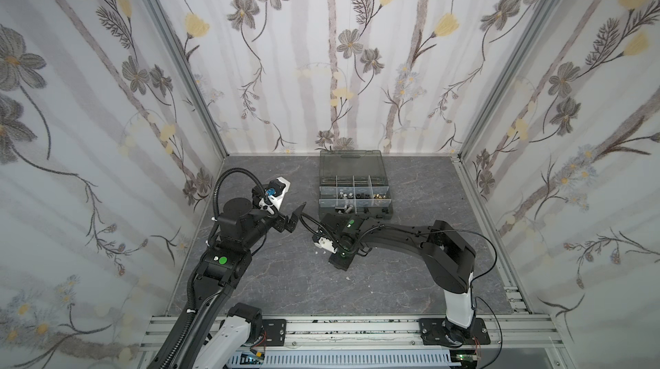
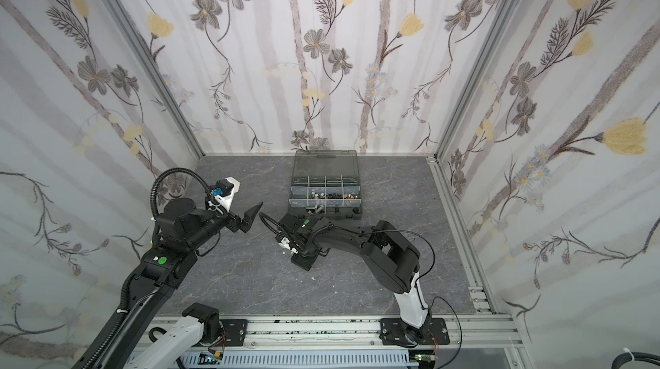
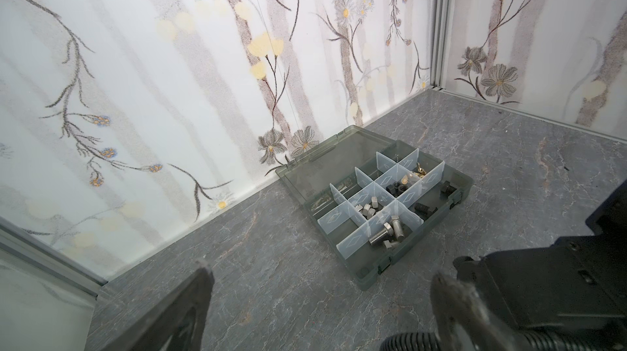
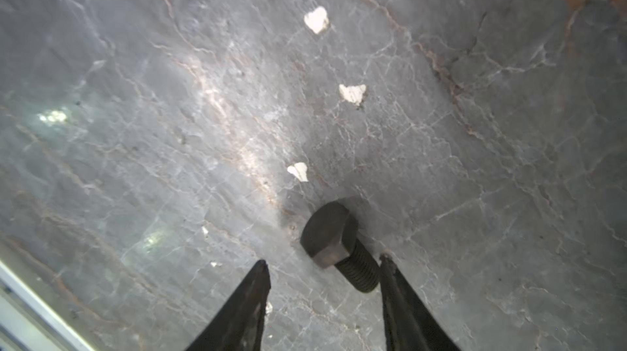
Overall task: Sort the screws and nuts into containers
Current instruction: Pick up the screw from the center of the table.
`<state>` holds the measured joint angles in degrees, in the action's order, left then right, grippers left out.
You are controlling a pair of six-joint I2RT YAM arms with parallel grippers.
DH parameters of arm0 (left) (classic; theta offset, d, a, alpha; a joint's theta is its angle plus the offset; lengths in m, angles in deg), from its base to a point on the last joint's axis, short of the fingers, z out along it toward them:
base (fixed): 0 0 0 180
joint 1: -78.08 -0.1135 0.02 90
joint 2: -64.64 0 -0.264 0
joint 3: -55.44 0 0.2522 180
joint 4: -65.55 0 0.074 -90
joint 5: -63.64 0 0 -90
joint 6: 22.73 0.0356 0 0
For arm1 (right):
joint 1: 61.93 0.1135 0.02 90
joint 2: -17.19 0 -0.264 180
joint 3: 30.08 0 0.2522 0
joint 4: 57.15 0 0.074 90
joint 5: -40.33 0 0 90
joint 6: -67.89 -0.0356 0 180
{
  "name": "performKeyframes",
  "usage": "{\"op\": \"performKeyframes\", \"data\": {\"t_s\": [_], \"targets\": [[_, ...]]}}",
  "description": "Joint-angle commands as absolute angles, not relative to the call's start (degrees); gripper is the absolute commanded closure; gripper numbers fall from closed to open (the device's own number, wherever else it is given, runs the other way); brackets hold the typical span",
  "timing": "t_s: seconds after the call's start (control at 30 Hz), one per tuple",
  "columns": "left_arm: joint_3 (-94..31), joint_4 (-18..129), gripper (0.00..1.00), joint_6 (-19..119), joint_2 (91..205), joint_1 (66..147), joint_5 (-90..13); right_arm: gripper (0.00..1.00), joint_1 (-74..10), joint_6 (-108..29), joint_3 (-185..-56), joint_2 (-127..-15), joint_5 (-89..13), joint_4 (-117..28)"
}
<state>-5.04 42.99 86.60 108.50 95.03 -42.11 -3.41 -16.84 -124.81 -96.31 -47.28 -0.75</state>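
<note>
The right gripper [image 4: 323, 259] is down at the grey marbled table [image 4: 135, 128], its fingers half spread around a black hex bolt [image 4: 344, 254] that lies flat. One finger is at the threaded shank and the other stands clear, so nothing is clamped. White flecks [image 4: 353, 94] lie just beyond the bolt.

This looks like the pick-up of a loose screw. The next move calls for centring the jaws on the shank, closing, lifting, and carrying the bolt to the case.

The left gripper [image 3: 320, 271] hovers above the table with its fingers wide and holding nothing.

Farther back is the organizer case [image 3: 368, 279], with its smoky lid [image 3: 315, 166] open against the wall. In the nearest row of compartments, silver hex bolts [image 3: 386, 234] fill one cell and black bolts [image 3: 425, 209] lie alongside, the likely home for this one. The row behind holds silver nuts [image 3: 368, 208], black nuts [image 3: 397, 188] and brass wing nuts [image 3: 415, 176], each kind in its own cell.
</note>
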Motion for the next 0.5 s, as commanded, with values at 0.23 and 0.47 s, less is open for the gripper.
{"op": "performKeyframes", "data": {"t_s": [0.23,0.47], "targets": [[-4.99,44.99,0.00,87.00,107.80,95.00,-42.09,0.56,-3.30,-13.88,-125.16,-98.56,-50.84,-1.92],[-4.91,45.02,0.00,86.96,107.82,95.11,-42.26,0.72,-3.20,-13.93,-123.57,-98.09,-51.23,-1.83]]}}
